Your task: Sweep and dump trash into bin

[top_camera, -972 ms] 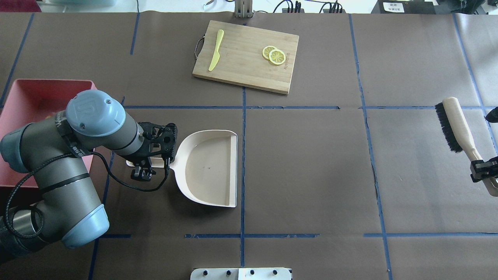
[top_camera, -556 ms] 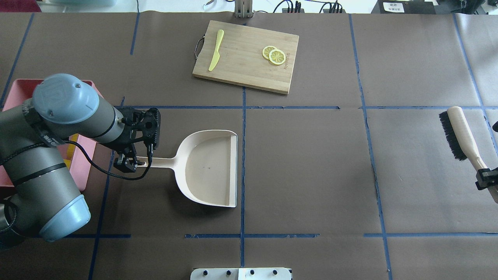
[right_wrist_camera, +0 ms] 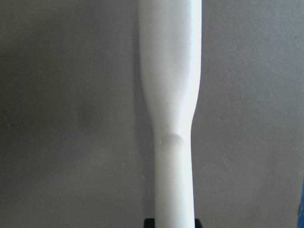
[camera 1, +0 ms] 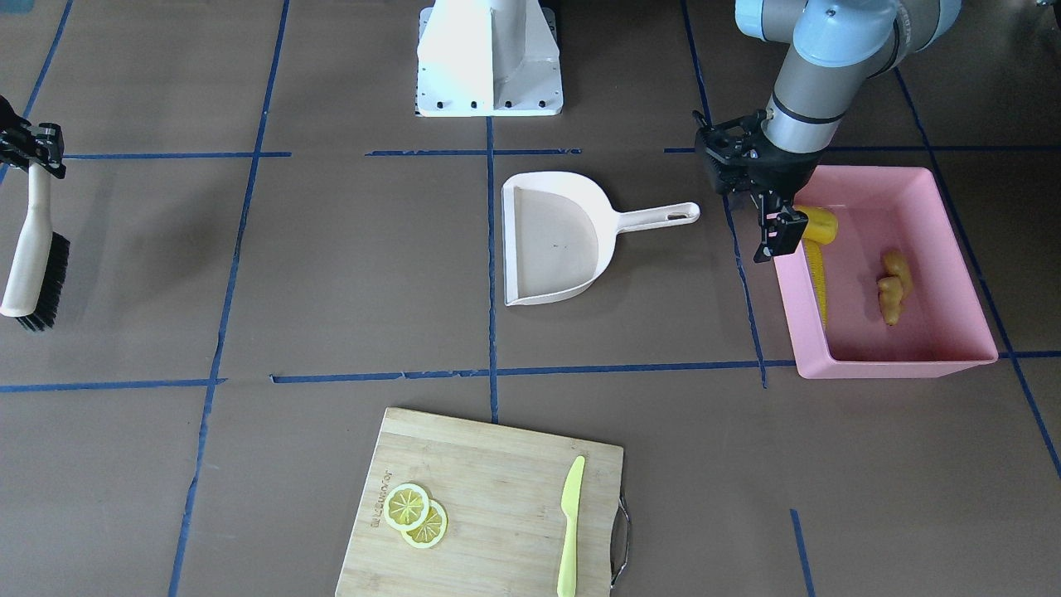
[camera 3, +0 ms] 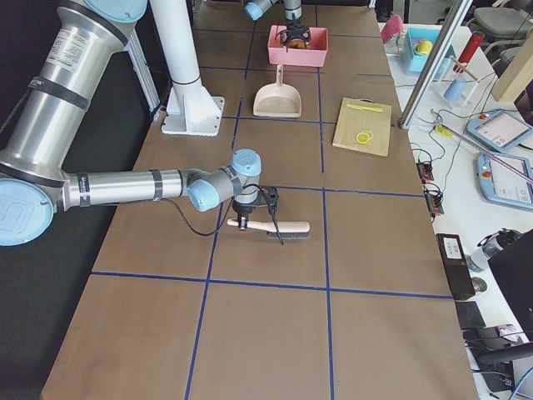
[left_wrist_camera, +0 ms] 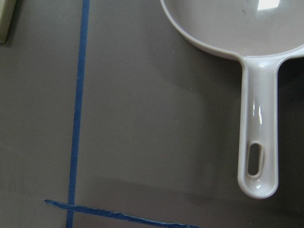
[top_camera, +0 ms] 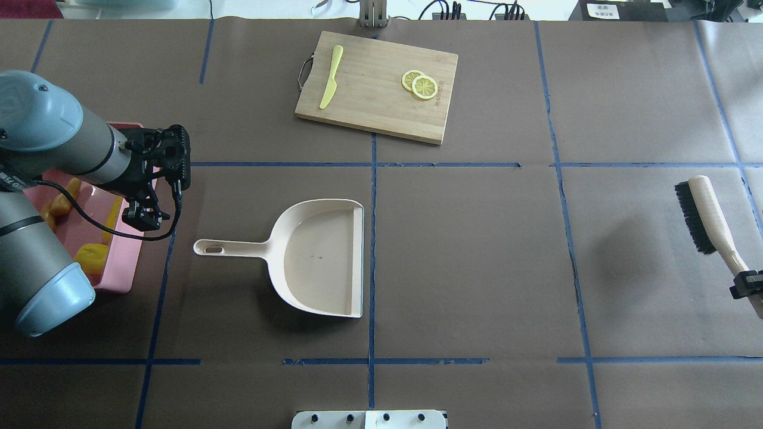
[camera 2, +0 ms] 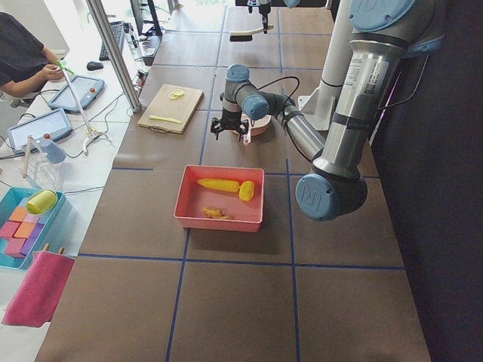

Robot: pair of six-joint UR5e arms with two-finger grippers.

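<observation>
We log: ribbed corn cob [camera 1: 820, 282], smooth potato lump [camera 1: 821, 224], knobbly ginger [camera 1: 893, 290] in the straight-walled pink tub [camera 1: 895, 361], table's left | left gripper [top_camera: 143, 221] released, gone from the handle of the cream dustpan [top_camera: 319, 256] to the tub's rim | right gripper [camera 1: 37, 157] clenches plastic brush [camera 1: 25, 257].

Shallow rectangular pink plastic tub [camera 1: 895, 362], right of frame: plain pink. Inside: long yellow corn cob [camera 1: 819, 282] with ridged kernel rows, rounded yellow potato-like lump [camera 1: 821, 225], knobbly tan-orange ginger root [camera 1: 893, 290]. Cream plastic dustpan [camera 1: 554, 240], centre. Pale bamboo cutting board [camera 1: 489, 489], bottom — yellow lemon slices [camera 1: 414, 512], lime-green plastic knife [camera 1: 570, 518]. Cream-handled brush [camera 1: 25, 245], black bristles, left edge. Brown table cover [camera 1: 331, 274], blue tape grid [camera 1: 492, 348].
</observation>
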